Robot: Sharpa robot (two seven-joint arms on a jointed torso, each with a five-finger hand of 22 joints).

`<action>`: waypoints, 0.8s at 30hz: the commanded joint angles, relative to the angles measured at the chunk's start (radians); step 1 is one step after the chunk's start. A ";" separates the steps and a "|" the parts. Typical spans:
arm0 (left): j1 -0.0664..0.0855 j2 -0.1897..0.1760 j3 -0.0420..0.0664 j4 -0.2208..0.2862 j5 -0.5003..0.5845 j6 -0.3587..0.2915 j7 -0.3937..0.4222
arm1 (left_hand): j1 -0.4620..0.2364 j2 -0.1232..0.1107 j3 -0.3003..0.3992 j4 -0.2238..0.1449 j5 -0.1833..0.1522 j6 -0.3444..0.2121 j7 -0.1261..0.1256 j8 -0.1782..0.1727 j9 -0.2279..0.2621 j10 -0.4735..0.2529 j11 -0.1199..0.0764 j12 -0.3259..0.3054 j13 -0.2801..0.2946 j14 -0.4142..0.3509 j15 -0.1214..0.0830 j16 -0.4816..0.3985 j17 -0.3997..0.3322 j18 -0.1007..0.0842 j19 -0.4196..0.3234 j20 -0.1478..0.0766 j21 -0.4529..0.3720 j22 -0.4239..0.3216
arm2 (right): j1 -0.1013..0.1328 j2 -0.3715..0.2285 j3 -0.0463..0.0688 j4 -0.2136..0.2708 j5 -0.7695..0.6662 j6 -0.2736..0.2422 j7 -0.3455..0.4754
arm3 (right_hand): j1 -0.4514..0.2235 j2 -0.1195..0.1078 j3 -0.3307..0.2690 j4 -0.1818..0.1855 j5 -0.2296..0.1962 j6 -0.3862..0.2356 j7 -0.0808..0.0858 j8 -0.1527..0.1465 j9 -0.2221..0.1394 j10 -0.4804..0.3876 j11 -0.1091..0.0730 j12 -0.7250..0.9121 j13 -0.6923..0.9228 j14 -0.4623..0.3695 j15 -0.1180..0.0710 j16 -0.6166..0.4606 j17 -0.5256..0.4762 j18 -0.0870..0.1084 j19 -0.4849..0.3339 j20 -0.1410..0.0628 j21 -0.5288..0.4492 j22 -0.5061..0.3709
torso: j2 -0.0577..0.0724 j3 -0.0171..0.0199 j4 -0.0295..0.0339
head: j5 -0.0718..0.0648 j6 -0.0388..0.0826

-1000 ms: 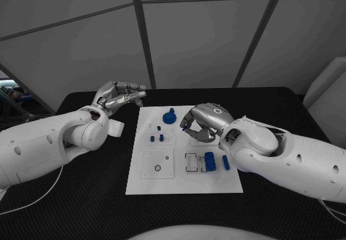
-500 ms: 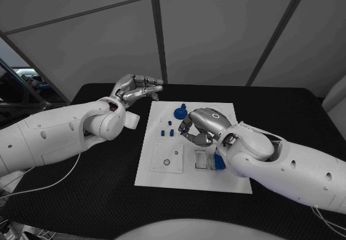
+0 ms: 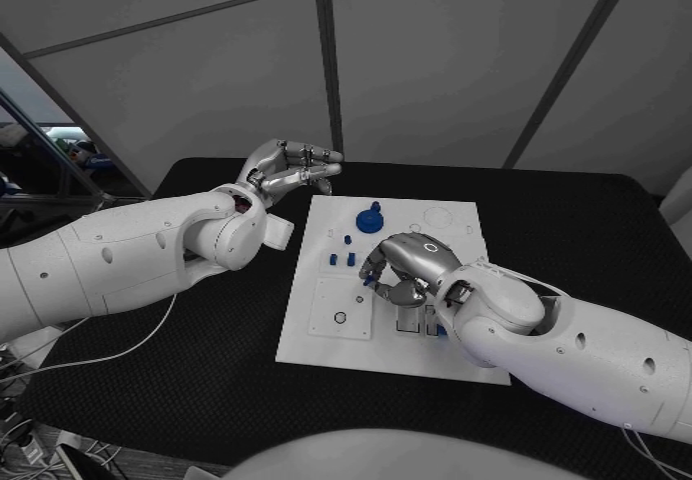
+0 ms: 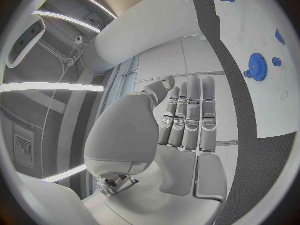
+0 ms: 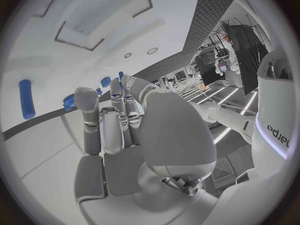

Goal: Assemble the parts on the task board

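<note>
Black table (image 3: 173, 380) all around, and the white task board (image 3: 325, 345) lies in the middle of it. On the left, the left hand (image 3: 293, 167) hangs in the air past the board's far left corner. Its fingers (image 4: 190, 112) are straight, side by side, and hold nothing. It should wait there, out of the way.

Next come two small blue pegs (image 3: 338, 260) standing on the board, and behind them the round blue gear (image 3: 371, 216) near the far edge. A square plate with a ring (image 3: 339, 316) sits near the front.

To the right, the right hand (image 3: 404, 265) is low over the middle of the board, fingers curled down. It grips a small blue part. A blue bar (image 5: 25, 99) lies close by. I think it is carrying the small blue part to the square plate, so it should go slow, hold the part straight, and not bump the pegs.
</note>
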 commanded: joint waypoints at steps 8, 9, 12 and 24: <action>0.002 0.006 0.001 -0.002 0.002 0.006 0.003 | -0.001 0.011 -0.007 0.002 -0.003 -0.006 0.001 -0.005 -0.001 -0.008 -0.001 0.005 -0.001 -0.004 0.007 -0.007 -0.002 -0.002 0.004 0.005 -0.006 -0.002 | -0.009 0.006 -0.013 -0.008 0.019 0.031 0.019 | -0.002 0.008 -0.002 -0.007 0.004 0.007 0.003 0.002 0.001 0.004 0.001 -0.007 0.001 0.050 -0.008 0.002 -0.002 -0.016 0.004 0.000 0.002 -0.001 | 0.000 0.0007 0.0006 | 0.010 -0.011; 0.002 0.007 0.001 -0.003 0.002 0.006 0.003 | -0.001 0.011 -0.007 0.002 -0.003 -0.006 0.001 -0.005 -0.001 -0.008 -0.001 0.005 -0.001 -0.004 0.007 -0.007 -0.002 -0.002 0.004 0.005 -0.006 -0.002 | -0.010 0.007 -0.014 -0.009 0.020 0.032 0.019 | -0.003 0.009 -0.002 -0.007 0.004 0.006 0.003 0.002 0.001 0.004 0.001 -0.008 0.001 0.050 -0.008 0.003 -0.001 -0.016 0.003 0.000 0.002 -0.002 | 0.000 0.0007 0.0006 | 0.010 -0.011; 0.002 0.008 0.001 -0.004 0.002 0.007 0.003 | -0.001 0.011 -0.007 0.002 -0.003 -0.006 0.001 -0.005 -0.001 -0.008 -0.001 0.005 -0.001 -0.004 0.007 -0.007 -0.002 -0.002 0.004 0.005 -0.006 -0.002 | -0.013 0.010 -0.015 -0.010 0.020 0.037 0.020 | -0.003 0.009 -0.002 -0.007 0.004 0.006 0.004 0.001 0.001 0.004 0.001 -0.008 0.001 0.050 -0.008 0.003 -0.001 -0.016 0.003 0.000 0.002 -0.002 | 0.000 0.0000 0.0006 | 0.011 -0.013; 0.003 0.009 0.001 -0.005 0.002 0.008 0.002 | -0.001 0.011 -0.007 0.002 -0.003 -0.006 0.001 -0.005 -0.001 -0.008 -0.001 0.005 -0.001 -0.004 0.007 -0.007 -0.002 -0.002 0.004 0.005 -0.006 -0.002 | -0.020 0.018 -0.017 -0.013 0.020 0.037 0.015 | -0.004 0.010 -0.003 -0.006 0.005 0.006 0.004 0.001 0.001 0.004 0.002 -0.009 0.001 0.050 -0.008 0.003 -0.001 -0.016 0.003 0.000 0.002 -0.002 | 0.001 0.0000 0.0002 | 0.013 -0.015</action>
